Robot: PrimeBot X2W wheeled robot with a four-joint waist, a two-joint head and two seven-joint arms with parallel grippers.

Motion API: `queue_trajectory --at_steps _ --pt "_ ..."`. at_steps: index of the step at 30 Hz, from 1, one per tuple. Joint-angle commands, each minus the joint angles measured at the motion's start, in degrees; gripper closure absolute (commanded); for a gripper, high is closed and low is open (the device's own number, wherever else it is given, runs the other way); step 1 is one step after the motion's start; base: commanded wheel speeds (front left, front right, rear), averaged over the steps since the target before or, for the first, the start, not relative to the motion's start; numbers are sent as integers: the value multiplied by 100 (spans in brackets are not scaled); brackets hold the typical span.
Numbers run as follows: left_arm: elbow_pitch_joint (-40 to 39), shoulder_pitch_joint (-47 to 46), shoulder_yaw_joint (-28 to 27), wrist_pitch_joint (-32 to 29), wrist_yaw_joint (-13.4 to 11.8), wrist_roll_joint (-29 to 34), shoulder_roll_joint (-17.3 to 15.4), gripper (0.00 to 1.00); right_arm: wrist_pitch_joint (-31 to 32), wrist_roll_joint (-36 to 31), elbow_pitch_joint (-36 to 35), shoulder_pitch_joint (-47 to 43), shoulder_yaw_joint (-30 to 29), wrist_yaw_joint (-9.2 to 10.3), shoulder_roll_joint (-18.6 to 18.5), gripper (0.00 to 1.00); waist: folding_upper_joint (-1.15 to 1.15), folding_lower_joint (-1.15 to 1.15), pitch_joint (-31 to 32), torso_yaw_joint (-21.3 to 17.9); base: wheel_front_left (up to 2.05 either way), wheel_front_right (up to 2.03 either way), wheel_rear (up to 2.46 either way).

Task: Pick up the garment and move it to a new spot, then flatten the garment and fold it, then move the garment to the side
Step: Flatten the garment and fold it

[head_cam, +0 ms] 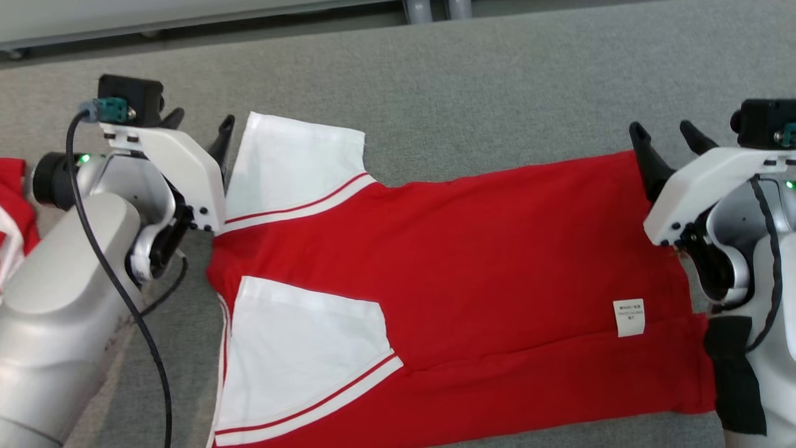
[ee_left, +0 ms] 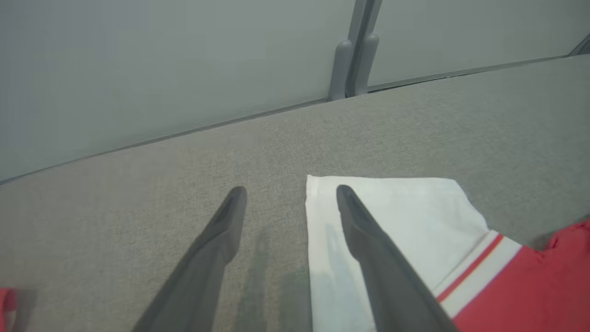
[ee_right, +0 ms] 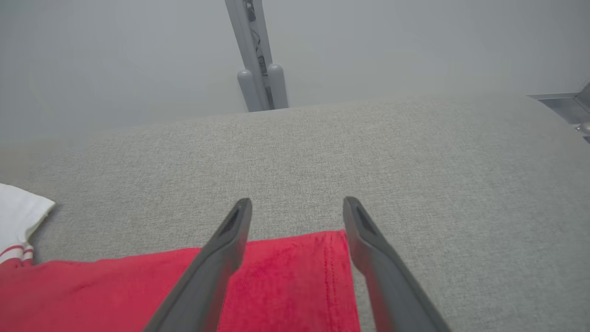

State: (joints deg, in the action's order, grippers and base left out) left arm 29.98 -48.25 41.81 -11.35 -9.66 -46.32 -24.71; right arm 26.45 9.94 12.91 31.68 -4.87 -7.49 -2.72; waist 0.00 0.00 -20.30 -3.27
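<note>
With both jaws spread wide and empty, lower your left gripper (head_cam: 202,117) onto the white sleeve (head_cam: 292,162) and your right gripper (head_cam: 661,126) onto the hem corner (head_cam: 619,171) of the garment (head_cam: 497,249), pinching with the left first, then the right.

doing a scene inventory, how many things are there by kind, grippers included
red shirt, spread flat: 1
red cloth at left edge: 1
grippers, left gripper and right gripper, both open: 2
total: 4
</note>
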Motion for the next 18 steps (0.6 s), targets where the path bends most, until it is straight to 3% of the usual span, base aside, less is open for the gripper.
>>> queue_trajectory --at_steps 1,8,18 --pt "187 -235 18 -32 125 37 -17 0 -142 38 131 193 55 -1 -36 0 0 0 -414 -358 0 0 0" --pt "1037 -803 117 -480 518 -28 -1 0 -561 225 620 641 396 -1 -34 0 0 0 -736 -557 0 0 0" --pt "1596 -976 162 -534 492 -9 94 0 -747 272 789 628 481 -1 -36 0 0 0 -696 -589 0 0 0"
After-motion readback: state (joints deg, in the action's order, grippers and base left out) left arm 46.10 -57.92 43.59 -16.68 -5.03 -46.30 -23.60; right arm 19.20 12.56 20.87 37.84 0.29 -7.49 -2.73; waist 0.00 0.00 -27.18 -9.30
